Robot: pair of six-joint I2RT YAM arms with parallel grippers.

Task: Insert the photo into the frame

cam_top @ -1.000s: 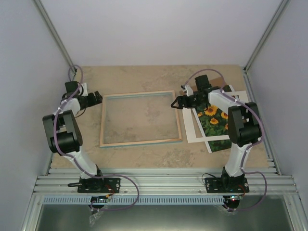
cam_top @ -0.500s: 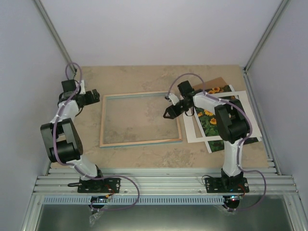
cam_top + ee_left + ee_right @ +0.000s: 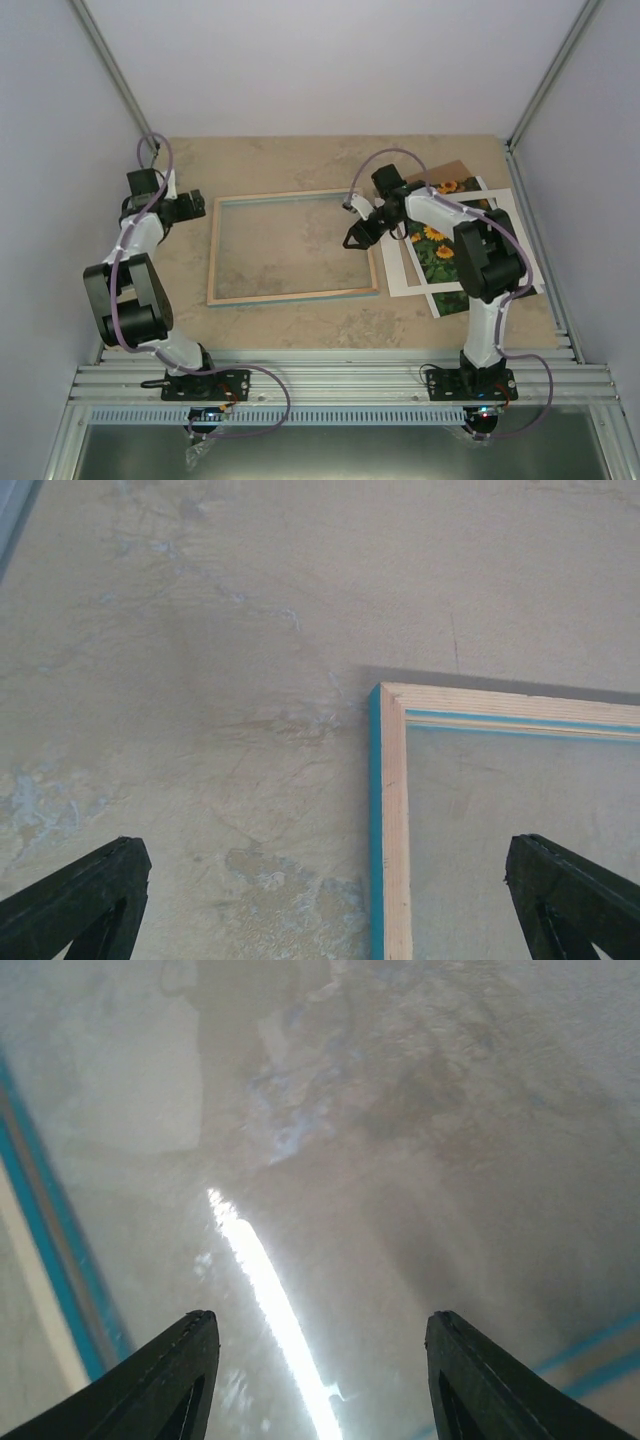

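The photo [image 3: 443, 255], a paper print of orange-yellow sunflowers on dark green leaves, lies flat at the right side of the mottled beige, stone-look table [image 3: 300, 160] in the top view. It is stacked with a plain white cardboard mat [image 3: 398, 268] and a brown hardboard panel [image 3: 452, 170] whose corner pokes out at the far side. The right arm crosses part of the print, and the order of the layers cannot be told. Just left of that stack lies the large rectangular frame [image 3: 290, 296], pale wooden edges up, with the table's pattern showing through its clear pane [image 3: 290, 240]. The right gripper [image 3: 352, 238] hangs over the pane's right part, and the left gripper [image 3: 195, 206] sits beside the frame's far left corner. In the left wrist view that gripper [image 3: 322, 880] is spread wide and empty, its black pointed fingers at the lower corners, with the frame's [image 3: 394, 810] raw-wood corner and turquoise side between them on the table [image 3: 180, 680]. In the right wrist view the right gripper [image 3: 318, 1360] stands parted and empty over the glossy pane [image 3: 380, 1110], where a bright glare streak runs, with turquoise strips of the frame [image 3: 45, 1230] at left and lower right.
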